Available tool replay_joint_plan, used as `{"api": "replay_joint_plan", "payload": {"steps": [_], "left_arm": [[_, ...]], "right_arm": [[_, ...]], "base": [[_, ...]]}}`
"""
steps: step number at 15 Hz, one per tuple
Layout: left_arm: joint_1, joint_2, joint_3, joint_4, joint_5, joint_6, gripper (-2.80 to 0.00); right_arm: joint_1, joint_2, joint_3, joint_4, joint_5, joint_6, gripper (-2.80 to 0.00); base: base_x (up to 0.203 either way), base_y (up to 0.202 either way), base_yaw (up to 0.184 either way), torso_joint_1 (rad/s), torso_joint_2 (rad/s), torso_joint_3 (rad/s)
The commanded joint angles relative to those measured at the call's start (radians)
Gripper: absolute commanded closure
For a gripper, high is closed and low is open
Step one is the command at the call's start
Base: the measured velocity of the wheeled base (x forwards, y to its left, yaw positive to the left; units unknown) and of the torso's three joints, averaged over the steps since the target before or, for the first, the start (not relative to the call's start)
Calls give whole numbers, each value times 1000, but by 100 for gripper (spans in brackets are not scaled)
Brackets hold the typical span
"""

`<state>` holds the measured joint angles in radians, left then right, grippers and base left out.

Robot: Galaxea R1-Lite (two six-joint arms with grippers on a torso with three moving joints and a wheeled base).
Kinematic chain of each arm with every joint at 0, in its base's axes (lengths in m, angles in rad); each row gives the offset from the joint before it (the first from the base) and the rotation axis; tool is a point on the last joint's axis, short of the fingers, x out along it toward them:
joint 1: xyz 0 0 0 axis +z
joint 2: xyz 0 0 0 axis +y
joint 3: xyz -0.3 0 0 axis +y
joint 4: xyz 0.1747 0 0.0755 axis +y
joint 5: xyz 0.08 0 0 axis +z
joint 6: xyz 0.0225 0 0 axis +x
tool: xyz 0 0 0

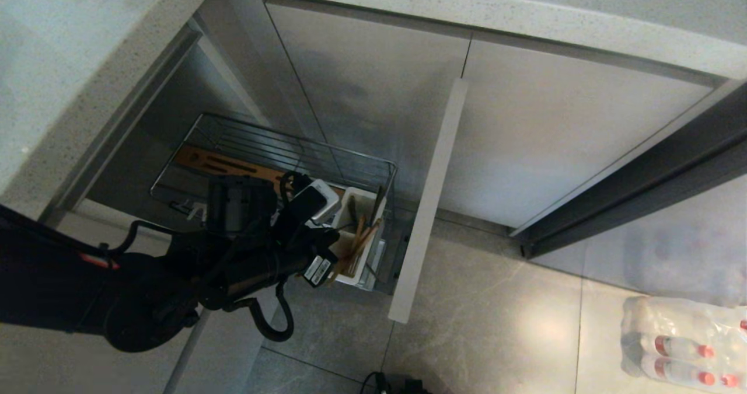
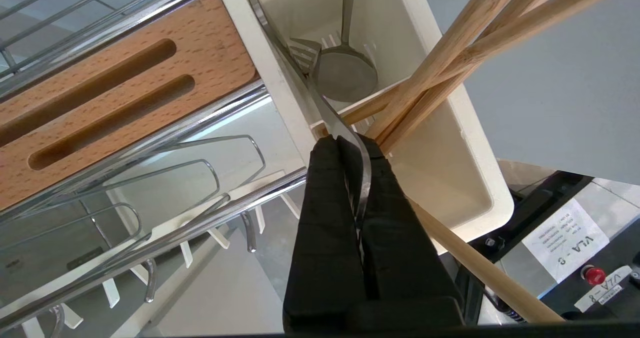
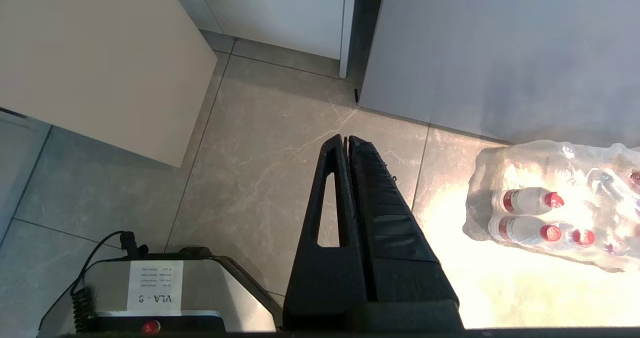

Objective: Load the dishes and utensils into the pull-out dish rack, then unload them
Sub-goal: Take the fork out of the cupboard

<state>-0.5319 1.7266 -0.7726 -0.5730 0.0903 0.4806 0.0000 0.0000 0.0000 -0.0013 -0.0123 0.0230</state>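
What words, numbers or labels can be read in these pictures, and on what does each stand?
"VLA - 8": white sticker on the robot's base, seen upside down.
"VLA - 8": white sticker on the same base, left wrist view; the small print beside it is too small to read.
Bottle labels in the plastic-wrapped pack: unreadable.

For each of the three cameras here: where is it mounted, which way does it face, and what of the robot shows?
Head view: on the head, looking down at the pull-out dish rack; left arm shows.
Left wrist view: behind the left gripper, shut on a metal utensil in the utensil caddy, chopsticks alongside.
Right wrist view: behind the shut right gripper, facing the floor and bottle pack.
Shared: head and left wrist see the caddy.
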Motion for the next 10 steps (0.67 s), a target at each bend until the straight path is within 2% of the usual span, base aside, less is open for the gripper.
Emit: {"api": "replay_joint_plan", "payload": {"steps": [1, 4, 10], "left_arm": [[0, -2, 4, -2, 0, 4, 0], [-6, -35, 3, -2, 3, 3, 0], [-46, -205, 17, 1, 82, 19, 0]], "right_arm": [[0, 2, 0, 0, 0, 0, 0], [0, 2, 0, 0, 0, 0, 0], [0, 0, 0, 0, 0, 0, 0]], "base": [[0, 0, 0, 0, 0, 0], [0, 0, 0, 0, 0, 0], [0, 0, 0, 0, 0, 0]]}}
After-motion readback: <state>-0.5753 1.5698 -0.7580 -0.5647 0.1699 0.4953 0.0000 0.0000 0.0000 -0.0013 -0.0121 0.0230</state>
